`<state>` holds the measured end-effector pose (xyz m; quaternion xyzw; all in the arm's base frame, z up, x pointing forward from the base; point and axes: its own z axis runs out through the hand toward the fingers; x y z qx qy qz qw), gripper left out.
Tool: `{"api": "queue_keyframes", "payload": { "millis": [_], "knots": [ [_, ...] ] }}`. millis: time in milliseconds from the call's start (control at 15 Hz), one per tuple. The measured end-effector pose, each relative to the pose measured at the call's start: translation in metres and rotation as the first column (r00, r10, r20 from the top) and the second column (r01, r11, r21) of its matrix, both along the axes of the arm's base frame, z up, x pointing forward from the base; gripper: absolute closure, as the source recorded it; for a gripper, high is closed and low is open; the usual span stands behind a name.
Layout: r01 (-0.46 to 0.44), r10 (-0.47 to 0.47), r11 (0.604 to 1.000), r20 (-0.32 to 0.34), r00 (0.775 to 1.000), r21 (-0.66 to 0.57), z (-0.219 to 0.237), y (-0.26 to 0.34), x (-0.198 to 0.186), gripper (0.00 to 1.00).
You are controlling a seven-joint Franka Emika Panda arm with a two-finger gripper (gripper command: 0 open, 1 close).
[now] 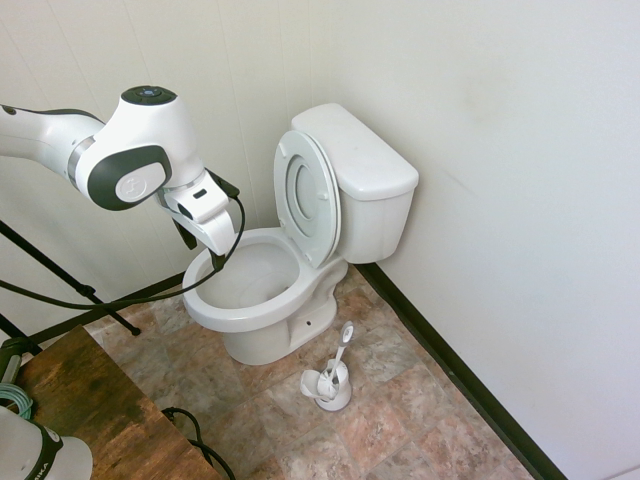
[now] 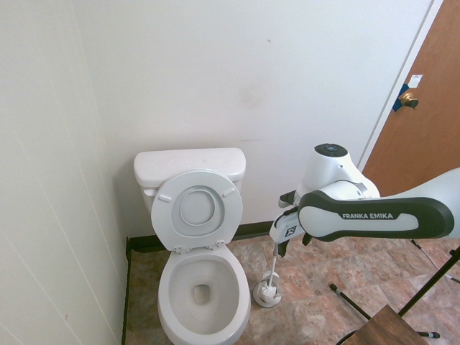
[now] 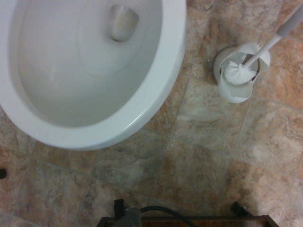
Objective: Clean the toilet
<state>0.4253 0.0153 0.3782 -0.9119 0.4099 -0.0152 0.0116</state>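
The white toilet [image 1: 262, 300] stands in the corner, its ring seat and lid [image 1: 308, 195] raised against the tank [image 1: 360, 165]. The bowl [image 3: 85, 71] looks empty, with the drain at its bottom. My gripper [image 1: 202, 250] hangs open above the floor beside the bowl and holds nothing. In the second exterior view the toilet [image 2: 205, 287] is at lower left, and the arm reaches in from the right, beside it. A white toilet brush [image 3: 239, 71] stands in its small holder [image 1: 330, 385] on the floor next to the bowl, apart from the gripper.
Walls close in behind and beside the toilet, with a black baseboard [image 1: 450, 370] along the floor. A brown wooden tabletop [image 1: 90, 400] sits at the lower left. A brown door [image 2: 424, 122] is at the far right. The floor is brown stone tile [image 3: 213, 156].
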Motion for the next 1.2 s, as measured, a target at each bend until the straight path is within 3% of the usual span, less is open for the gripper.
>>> {"api": "queue_keyframes", "payload": {
  "millis": [267, 733, 1200],
  "knots": [
    [0.019, -0.019, 1.000, 0.006, 1.000, -0.005, -0.007, 0.000, 0.012, 0.00],
    [0.129, -0.129, 0.989, -0.001, 0.992, -0.068, -0.062, -0.041, 0.072, 0.00],
    [0.311, -0.315, 0.947, -0.040, 0.948, -0.077, -0.121, -0.077, 0.122, 0.00]
  ]
}}
